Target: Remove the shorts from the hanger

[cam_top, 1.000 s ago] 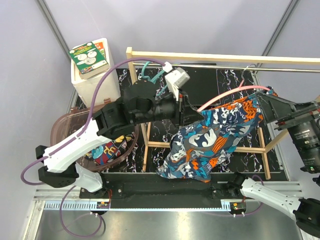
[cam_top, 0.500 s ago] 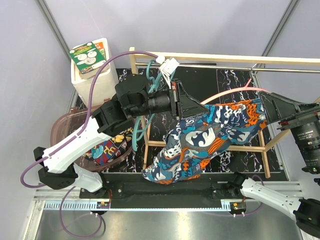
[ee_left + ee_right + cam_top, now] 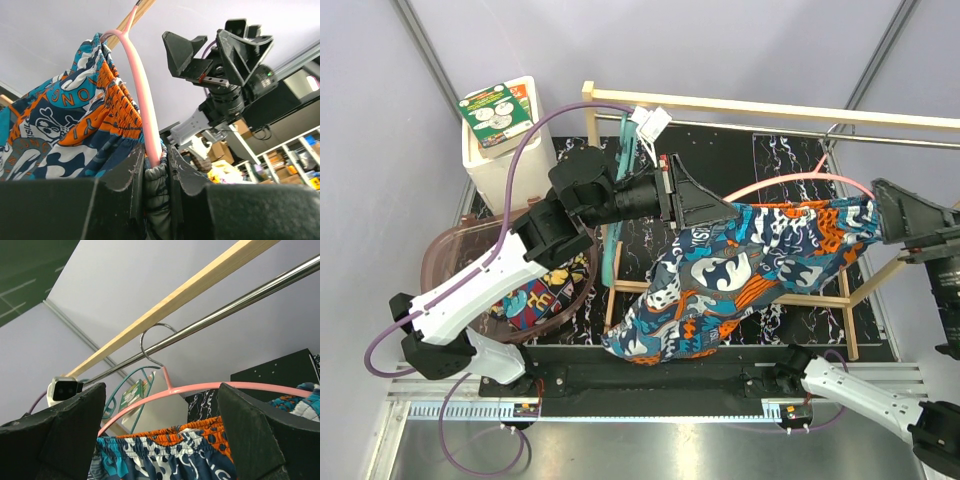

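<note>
The teal, orange and white shorts [image 3: 740, 270] hang stretched on a pink hanger [image 3: 790, 181] whose hook sits on the metal rod [image 3: 240, 296]. My left gripper [image 3: 698, 207] is shut on the left end of the waistband, with the hanger's arm [image 3: 142, 100] running between its fingertips [image 3: 131, 167]. My right gripper [image 3: 892, 213] is open at the right end of the waistband [image 3: 175, 450], its fingers [image 3: 52, 435] wide on either side of the fabric. The navy, red and yellow comic shorts [image 3: 535, 300] lie in a brown tub.
A wooden rack [image 3: 610, 275] with the metal rod stands across the black marbled mat. An empty teal hanger [image 3: 617, 215] hangs at the rack's left post. The brown tub [image 3: 445, 260] and a white bin [image 3: 505, 140] stand at the left.
My left gripper has pulled the waistband's left end up, and my right gripper has moved to the right. The shorts are now stretched wider, and the rack has shifted slightly.
</note>
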`<move>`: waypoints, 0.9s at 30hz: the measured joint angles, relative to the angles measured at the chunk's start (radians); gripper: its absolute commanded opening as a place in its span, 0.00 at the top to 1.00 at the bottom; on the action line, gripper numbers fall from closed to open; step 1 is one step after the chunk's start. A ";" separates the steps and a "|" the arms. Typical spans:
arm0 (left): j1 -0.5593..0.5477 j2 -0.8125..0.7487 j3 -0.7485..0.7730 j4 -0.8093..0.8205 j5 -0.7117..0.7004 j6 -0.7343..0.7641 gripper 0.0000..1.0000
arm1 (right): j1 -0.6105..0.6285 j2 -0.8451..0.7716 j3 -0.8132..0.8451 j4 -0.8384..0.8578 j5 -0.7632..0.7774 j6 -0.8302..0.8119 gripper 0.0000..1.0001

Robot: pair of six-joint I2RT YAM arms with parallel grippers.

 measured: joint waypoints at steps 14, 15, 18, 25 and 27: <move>0.000 -0.108 -0.181 0.170 -0.059 -0.219 1.00 | 0.000 -0.028 -0.023 0.002 0.057 0.005 0.00; 0.000 -0.109 -0.188 0.175 -0.064 -0.231 1.00 | 0.000 -0.025 -0.021 -0.002 0.057 0.005 0.00; 0.000 -0.109 -0.197 0.191 -0.075 -0.250 1.00 | 0.000 0.003 0.007 -0.024 0.048 0.006 0.01; 0.000 -0.110 -0.246 0.281 -0.083 -0.264 1.00 | 0.000 0.084 0.040 -0.078 -0.016 0.013 0.06; 0.000 -0.110 -0.249 0.290 -0.083 -0.271 1.00 | 0.000 0.100 0.041 -0.095 -0.026 0.017 0.10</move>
